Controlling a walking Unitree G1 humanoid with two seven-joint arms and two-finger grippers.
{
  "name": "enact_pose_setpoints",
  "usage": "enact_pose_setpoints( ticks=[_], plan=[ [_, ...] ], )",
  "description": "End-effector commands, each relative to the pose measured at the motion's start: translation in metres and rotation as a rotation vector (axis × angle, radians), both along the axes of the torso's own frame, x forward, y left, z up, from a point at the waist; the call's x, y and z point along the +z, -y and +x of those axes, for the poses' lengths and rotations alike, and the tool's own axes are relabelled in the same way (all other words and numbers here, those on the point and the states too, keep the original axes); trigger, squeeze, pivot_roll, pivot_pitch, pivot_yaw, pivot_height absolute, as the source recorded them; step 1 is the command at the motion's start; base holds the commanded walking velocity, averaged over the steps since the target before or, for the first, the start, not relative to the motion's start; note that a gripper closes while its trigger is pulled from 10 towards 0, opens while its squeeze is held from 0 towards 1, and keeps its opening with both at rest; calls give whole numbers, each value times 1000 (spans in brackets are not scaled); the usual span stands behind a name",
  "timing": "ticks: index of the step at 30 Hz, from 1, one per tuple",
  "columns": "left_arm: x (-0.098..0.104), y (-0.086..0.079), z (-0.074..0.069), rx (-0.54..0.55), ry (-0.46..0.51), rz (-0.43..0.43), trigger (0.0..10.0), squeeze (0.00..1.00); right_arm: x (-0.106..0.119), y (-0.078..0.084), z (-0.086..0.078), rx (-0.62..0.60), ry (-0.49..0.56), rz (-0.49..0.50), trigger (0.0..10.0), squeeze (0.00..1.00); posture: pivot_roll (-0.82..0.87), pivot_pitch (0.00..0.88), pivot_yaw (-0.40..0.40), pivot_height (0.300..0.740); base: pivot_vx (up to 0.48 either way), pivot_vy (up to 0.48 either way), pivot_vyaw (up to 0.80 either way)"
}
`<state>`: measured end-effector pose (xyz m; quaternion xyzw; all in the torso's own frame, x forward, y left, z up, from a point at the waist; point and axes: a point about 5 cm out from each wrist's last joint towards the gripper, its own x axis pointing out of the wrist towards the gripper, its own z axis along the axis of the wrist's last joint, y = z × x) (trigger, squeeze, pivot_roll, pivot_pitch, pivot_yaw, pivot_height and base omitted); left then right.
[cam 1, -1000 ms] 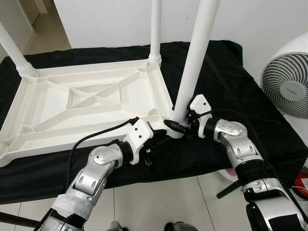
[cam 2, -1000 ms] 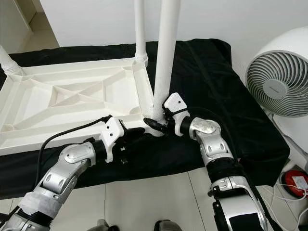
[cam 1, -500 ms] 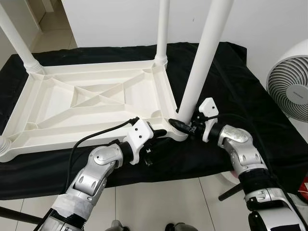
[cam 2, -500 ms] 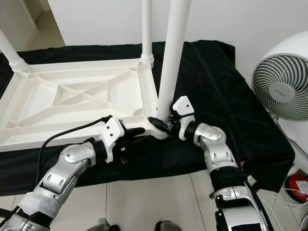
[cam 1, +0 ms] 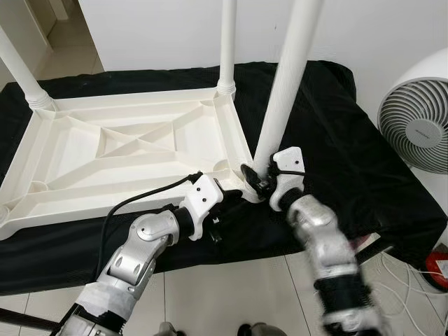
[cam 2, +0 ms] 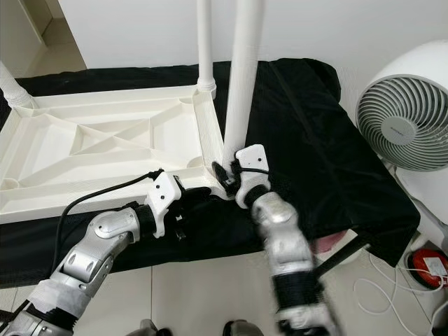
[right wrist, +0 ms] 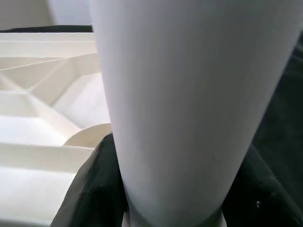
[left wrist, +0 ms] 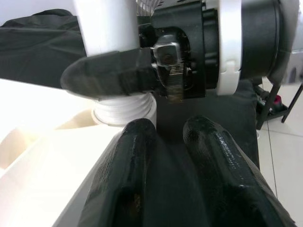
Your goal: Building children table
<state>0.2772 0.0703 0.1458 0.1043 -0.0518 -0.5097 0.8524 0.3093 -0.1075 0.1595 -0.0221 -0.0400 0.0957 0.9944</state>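
The right gripper is clamping the base of the tall white plastic table leg, standing at the near corner of the upturned white ribbed plastic tabletop. The left gripper, fingers slightly apart, is hovering near that corner above the black cloth.

My right gripper is clamping the tall white plastic leg at the upturned white ribbed tabletop's near corner, crowding my left gripper. Black cloth rightward is lying open; the round white fan is bounding it.
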Motion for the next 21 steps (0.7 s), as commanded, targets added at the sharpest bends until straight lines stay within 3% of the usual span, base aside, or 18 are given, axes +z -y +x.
enact_pose_setpoints(
  ticks=[1, 7, 8, 18, 20, 21],
  plan=[
    [-2, -2, -2, 3, -3, 3, 10000, 0, -3, 17, -3, -145, -25, 13, 10000, 0, -130, 103, 11, 740, 0, 0, 0],
    [-1, -3, 0, 4, 0, 5, 10000, 0, -1, 1, -7, -71, -36, 22, 10000, 0, -131, 105, 14, 740, 0, 0, 0],
    [-1, -3, 0, 8, 2, 4, 10000, 0, 2, 0, -7, -73, -35, 25, 10000, 1000, -131, 105, 14, 740, 0, 0, 0],
    [0, -4, 1, 15, 5, 1, 10000, 0, 13, -1, -8, -67, -15, 78, 10000, 1000, -134, 108, 15, 740, 0, 0, 0],
    [0, -4, 2, 14, 5, 1, 10000, 0, 20, 2, -6, 55, 2, 60, 10000, 1000, -141, 108, 18, 740, 0, 0, 0],
    [0, -4, 2, 14, 5, 1, 10000, 0, 20, 2, -6, 55, 2, 60, 10000, 1000, -141, 108, 18, 740, 0, 0, 0]
  ],
)
